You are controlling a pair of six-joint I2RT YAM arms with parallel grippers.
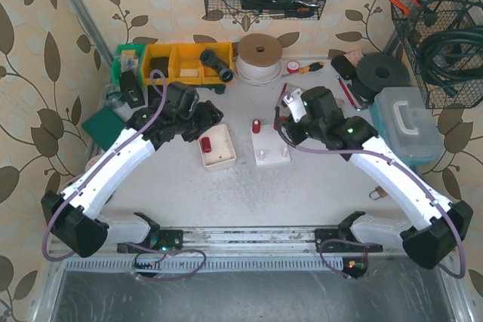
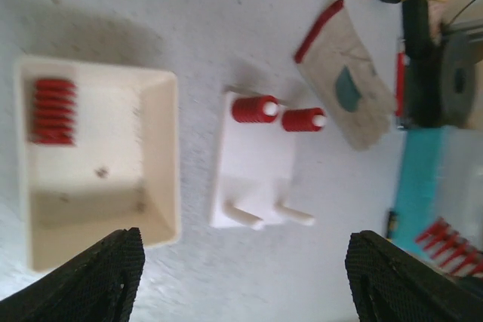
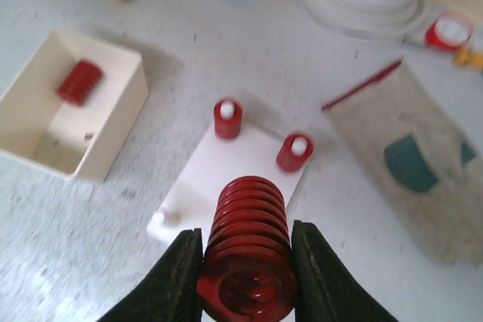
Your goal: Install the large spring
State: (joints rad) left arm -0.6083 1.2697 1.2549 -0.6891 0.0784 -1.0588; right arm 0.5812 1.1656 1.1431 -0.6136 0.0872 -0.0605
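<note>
Large spring (image 3: 249, 216) pinched in right gripper (image 3: 243, 284), held over the peg plate (image 3: 226, 167).

Right fingers (image 3: 177, 277) press on both sides of the red coil, open end facing the wrist camera. It sits above the plate's near edge, not touching the plate. Plate is white and carries two small red springs (image 3: 228, 118) on its far pegs. Two near pegs (image 2: 245, 216) are bare. Left gripper (image 2: 249, 284) is spread wide with nothing between its fingers, hanging above the table (image 2: 226, 28) near the plate and a white tray (image 2: 162, 148). Tray sits just left of the plate, apart from it, with one more red spring (image 2: 53, 111) lying inside near a corner.
</note>
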